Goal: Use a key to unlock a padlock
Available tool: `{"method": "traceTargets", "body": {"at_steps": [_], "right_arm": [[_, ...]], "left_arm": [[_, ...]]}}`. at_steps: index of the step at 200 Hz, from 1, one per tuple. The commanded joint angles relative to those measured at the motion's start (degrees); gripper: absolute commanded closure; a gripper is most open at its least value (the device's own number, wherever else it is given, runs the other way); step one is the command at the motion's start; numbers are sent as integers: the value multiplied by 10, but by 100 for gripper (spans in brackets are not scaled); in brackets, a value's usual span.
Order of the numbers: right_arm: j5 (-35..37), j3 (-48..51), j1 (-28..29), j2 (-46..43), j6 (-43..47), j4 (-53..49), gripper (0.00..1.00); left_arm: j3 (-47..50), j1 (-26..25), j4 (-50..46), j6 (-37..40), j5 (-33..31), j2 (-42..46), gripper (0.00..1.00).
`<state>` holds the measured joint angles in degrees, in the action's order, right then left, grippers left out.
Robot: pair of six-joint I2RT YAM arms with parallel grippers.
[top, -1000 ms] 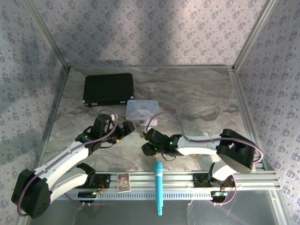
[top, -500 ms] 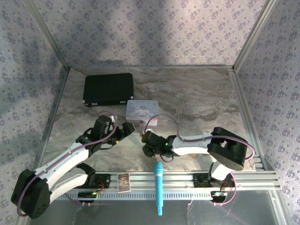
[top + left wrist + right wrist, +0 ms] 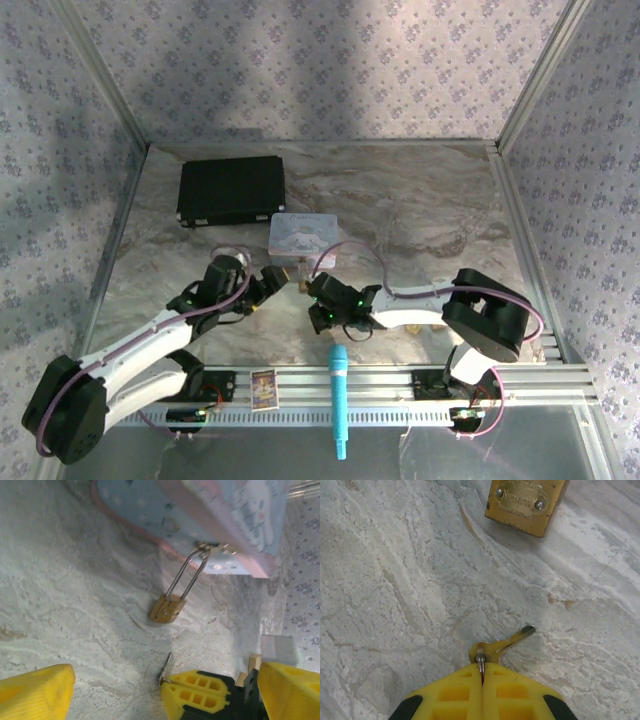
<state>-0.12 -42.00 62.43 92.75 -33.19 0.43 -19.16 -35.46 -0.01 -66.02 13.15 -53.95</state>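
The brass padlock lies on the marble, its thin shackle hooked through the clasp of the pastel tin. In the right wrist view its body is ahead and to the right of my right gripper. That gripper is shut on the small ring of the key. The key's blade points up and to the right, lying low over the marble. My left gripper is open, its yellow fingers wide apart on either side of the right gripper's tip. From above, the left gripper and the right gripper flank the padlock.
The pastel tin stands just behind the padlock, and a black case lies at the back left. A turquoise pen-like stick and a small card rest on the front rail. A tan block sits by the left gripper's right finger.
The right gripper's jaws have closed onto the key's ring. The left gripper has shifted slightly right and nearer to the padlock, still open.
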Motion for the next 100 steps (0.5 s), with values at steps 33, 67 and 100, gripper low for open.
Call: {"method": "traceTargets", "body": {"at_steps": [33, 67, 100], "right_arm": [[-101, 7, -35, -32, 51, -26, 99], [-128, -28, -44, -66, 93, -109, 99], [-89, -95, -44, -71, 117, -254, 98]], "left_arm": [[3, -56, 128, -108, -54, -42, 16], [-11, -71, 168, -138, -44, -82, 26], [-19, -82, 214, -169, -23, -141, 39]]}}
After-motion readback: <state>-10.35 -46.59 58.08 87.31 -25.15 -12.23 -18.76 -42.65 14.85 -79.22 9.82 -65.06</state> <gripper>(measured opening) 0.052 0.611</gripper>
